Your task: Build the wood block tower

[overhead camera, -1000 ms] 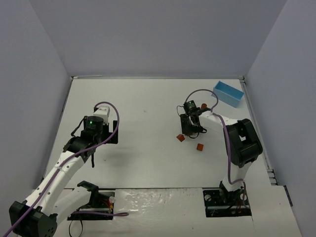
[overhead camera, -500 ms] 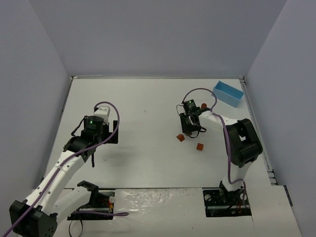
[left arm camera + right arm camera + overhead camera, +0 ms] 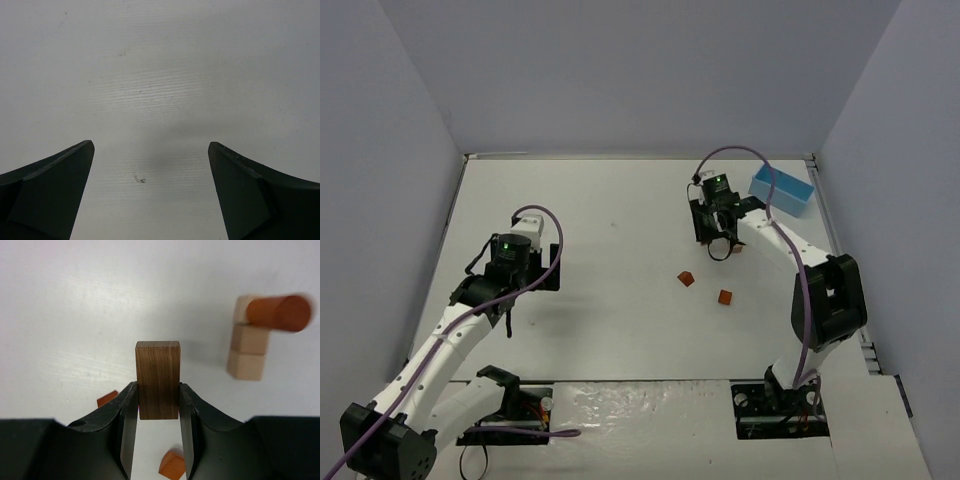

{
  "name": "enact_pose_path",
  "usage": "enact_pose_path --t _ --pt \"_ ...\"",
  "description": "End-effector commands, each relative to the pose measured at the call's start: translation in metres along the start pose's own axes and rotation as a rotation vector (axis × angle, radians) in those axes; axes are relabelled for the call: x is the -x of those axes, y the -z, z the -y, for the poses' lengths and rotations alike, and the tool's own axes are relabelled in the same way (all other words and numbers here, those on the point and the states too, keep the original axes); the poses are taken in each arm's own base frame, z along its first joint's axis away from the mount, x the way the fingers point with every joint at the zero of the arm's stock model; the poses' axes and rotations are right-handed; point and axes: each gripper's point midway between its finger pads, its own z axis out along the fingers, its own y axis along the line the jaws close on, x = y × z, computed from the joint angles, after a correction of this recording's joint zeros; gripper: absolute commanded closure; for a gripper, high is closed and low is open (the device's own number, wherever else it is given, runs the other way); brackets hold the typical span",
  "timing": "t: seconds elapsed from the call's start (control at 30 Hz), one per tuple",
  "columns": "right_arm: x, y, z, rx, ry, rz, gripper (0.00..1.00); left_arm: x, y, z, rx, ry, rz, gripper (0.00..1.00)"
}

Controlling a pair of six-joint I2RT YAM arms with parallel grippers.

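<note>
My right gripper [image 3: 158,395] is shut on a dark brown upright wooden block [image 3: 158,375] and holds it above the table. To its right stands the small tower: stacked tan cubes [image 3: 247,352] with a reddish round-topped block [image 3: 278,313] on top. Two loose orange blocks lie below the jaws [image 3: 107,398] [image 3: 172,465]; they also show in the top view [image 3: 686,279] [image 3: 725,297]. In the top view the right gripper [image 3: 714,236] is just right of centre and the arm hides the tower. My left gripper [image 3: 151,146] is open and empty over bare table at the left [image 3: 515,285].
A light blue rectangular box [image 3: 782,190] sits at the far right corner, just beyond the right arm. The white table [image 3: 610,200] is walled at the back and both sides.
My right gripper has moved away from the two orange blocks toward the back, carrying the brown block. The left arm has not moved.
</note>
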Motion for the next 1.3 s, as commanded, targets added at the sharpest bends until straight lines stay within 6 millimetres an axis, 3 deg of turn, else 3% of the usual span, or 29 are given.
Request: enact_pose_path --t 0.0,0.13,0.43,0.77,1.27 --pt "0.079 0.062 0.032 -0.032 0.038 0.175 1.0 0.032 0.008 0.007 -0.03 0.021 0.082 0.03" --pt "0.1 0.07 0.057 -0.026 0.046 0.187 1.0 0.031 0.008 0.007 -0.031 0.016 0.079 0.03" --pt "0.114 0.052 0.094 0.001 0.084 0.132 1.0 0.03 0.006 0.008 -0.031 0.008 0.07 0.03" --pt "0.098 0.015 0.097 0.035 0.129 0.035 1.0 0.03 0.004 0.007 -0.027 -0.001 0.064 0.03" --pt "0.096 -0.001 0.11 -0.027 0.102 0.008 1.0 0.031 0.003 0.006 -0.021 -0.003 0.061 0.03"
